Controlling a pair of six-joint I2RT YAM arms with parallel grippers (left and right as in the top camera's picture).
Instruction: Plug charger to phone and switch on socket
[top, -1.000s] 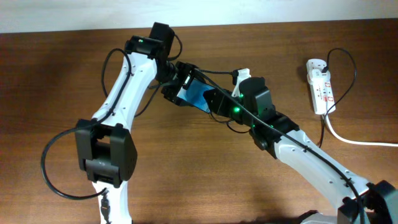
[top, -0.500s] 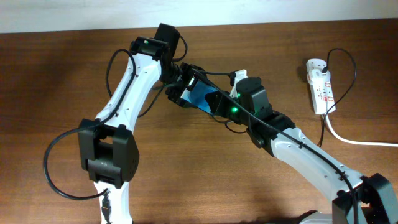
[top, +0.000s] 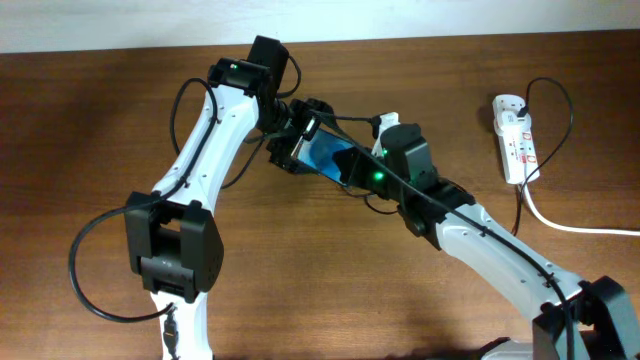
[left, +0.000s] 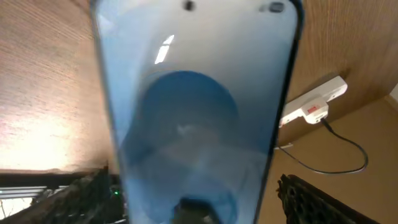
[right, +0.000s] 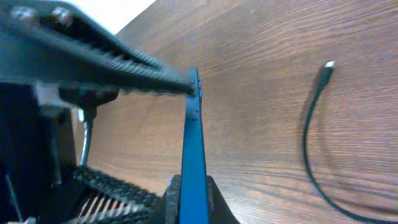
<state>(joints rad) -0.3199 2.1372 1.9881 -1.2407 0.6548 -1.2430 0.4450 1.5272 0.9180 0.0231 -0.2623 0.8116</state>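
Observation:
The phone (top: 325, 153), blue screen up, is held off the table by my right gripper. My left gripper (top: 298, 135) is opening across its width at the far end; in the left wrist view the phone (left: 199, 93) fills the gap between the fingers (left: 193, 208). My right gripper (top: 350, 167) is shut on its near end, and the right wrist view shows the phone edge-on (right: 193, 137) in the jaws (right: 193, 196). The charger's plug tip (right: 328, 65) lies loose on the wood. Its thin black cable (top: 570, 115) loops from the socket (top: 514, 140), a white power strip at the right.
The power strip's thick white cord (top: 575, 226) runs off the right edge. The strip also shows in the left wrist view (left: 314, 102) with the black cable (left: 339, 152) below it. The two arms meet over the table's middle. A pale wall runs along the far edge.
The left arm has shifted slightly right and the phone has moved a little right with it, tilting up between the two grippers. The right gripper has just closed on the phone.

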